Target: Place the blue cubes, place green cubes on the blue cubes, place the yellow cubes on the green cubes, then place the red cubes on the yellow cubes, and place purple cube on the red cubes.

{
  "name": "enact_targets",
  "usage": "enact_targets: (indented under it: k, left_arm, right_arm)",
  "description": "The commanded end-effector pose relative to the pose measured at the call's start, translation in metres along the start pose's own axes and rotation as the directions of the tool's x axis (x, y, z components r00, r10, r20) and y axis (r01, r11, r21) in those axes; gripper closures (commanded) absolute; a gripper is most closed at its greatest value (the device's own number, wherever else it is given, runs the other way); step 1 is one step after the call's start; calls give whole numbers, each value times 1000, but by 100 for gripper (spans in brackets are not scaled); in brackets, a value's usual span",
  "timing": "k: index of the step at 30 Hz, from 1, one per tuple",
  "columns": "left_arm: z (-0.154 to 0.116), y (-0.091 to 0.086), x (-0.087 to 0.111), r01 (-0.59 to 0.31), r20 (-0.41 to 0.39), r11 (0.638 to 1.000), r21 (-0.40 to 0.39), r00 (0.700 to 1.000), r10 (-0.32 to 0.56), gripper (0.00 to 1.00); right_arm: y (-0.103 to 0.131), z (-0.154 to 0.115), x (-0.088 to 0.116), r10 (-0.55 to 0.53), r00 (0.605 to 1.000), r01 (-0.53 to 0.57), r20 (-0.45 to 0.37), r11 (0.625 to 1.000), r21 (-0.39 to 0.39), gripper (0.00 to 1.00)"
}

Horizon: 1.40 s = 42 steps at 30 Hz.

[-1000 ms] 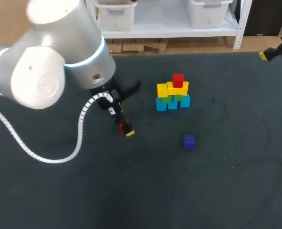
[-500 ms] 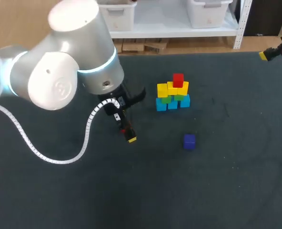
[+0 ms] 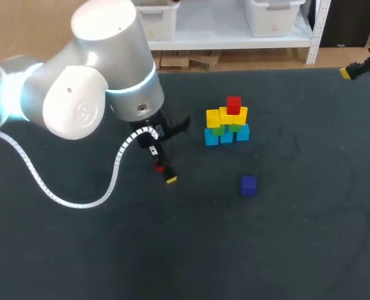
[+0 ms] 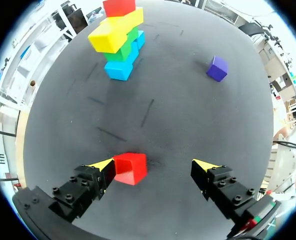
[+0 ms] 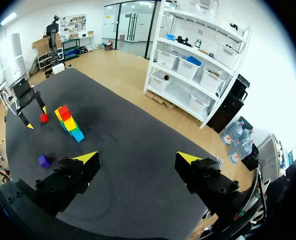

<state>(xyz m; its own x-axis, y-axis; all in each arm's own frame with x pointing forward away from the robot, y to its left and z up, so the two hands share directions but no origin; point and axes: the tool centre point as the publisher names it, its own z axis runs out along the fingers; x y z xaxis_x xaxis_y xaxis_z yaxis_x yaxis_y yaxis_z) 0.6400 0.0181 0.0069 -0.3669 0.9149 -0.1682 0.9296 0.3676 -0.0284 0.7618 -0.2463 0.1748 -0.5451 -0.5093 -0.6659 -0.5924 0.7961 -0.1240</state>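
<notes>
The stack (image 3: 227,122) stands mid-table: blue cubes (image 4: 122,67) at the base, green (image 4: 122,50) on them, yellow (image 4: 113,31) above, and one red cube (image 4: 119,7) on top. A loose red cube (image 4: 130,168) lies on the mat between my left gripper's (image 4: 153,165) open fingers, against one yellow tip and clear of the other. In the head view my left gripper (image 3: 165,174) hangs low, left of the stack. The purple cube (image 3: 248,185) lies alone in front of the stack. My right gripper (image 5: 137,158) is open and empty, high at the table's far right corner (image 3: 359,69).
The dark mat (image 3: 285,237) covers the whole table. My left arm's big elbow and white cable (image 3: 79,200) hang over the left half. The right wrist view shows the stack (image 5: 68,121) and purple cube (image 5: 43,160) off to the left.
My left arm's elbow has swung rightward and its gripper has shifted slightly over the mat. The stack, the purple cube and my right arm have stayed put.
</notes>
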Motion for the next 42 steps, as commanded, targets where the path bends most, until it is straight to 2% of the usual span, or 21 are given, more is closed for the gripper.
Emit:
enact_targets:
  k: [1, 15, 27, 35, 36, 37, 38, 39, 40, 42]
  left_arm:
    - [2, 1, 0, -3, -1, 1000, -5, 1000, 3, 0]
    - [-23, -1, -4, -26, -9, 999, -43, 1000, 26, 0]
    - [4, 15, -4, -51, -51, 998, -34, 997, 49, 0]
    - [5, 24, -7, -65, -66, 997, -43, 996, 63, 0]
    - [6, 24, -7, -65, -68, 997, -43, 996, 62, 9]
    - [6, 26, -5, -63, -77, 997, -42, 995, 60, 49]
    - [7, 26, -5, -62, -79, 997, -42, 995, 59, 56]
    - [8, 26, -4, -61, -81, 997, -41, 995, 57, 69]
    - [9, 27, -3, -60, -83, 997, -41, 995, 56, 96]
    - [9, 27, -2, -69, -96, 997, -35, 993, 65, 100]
  right_arm:
    - [2, -1, 0, 1, 1000, -1, 0, 1000, 6, 0]
    - [2, -1, 0, 1, 1000, -1, 0, 1000, 6, 0]
    - [2, -1, 0, 1, 1000, -1, 0, 1000, 6, 0]
    - [2, -1, 0, 1, 1000, -1, 0, 1000, 6, 0]
    - [2, -1, 0, 1, 1000, -1, 0, 1000, 6, 0]
    - [2, -1, 0, 1, 1000, -1, 0, 1000, 6, 0]
    - [2, -1, 0, 1, 1000, -1, 0, 1000, 6, 0]
    - [2, -1, 0, 1, 1000, -1, 0, 1000, 6, 0]
    - [2, -1, 0, 1, 1000, -1, 0, 1000, 6, 0]
    - [2, -1, 0, 1, 1000, -1, 0, 1000, 6, 0]
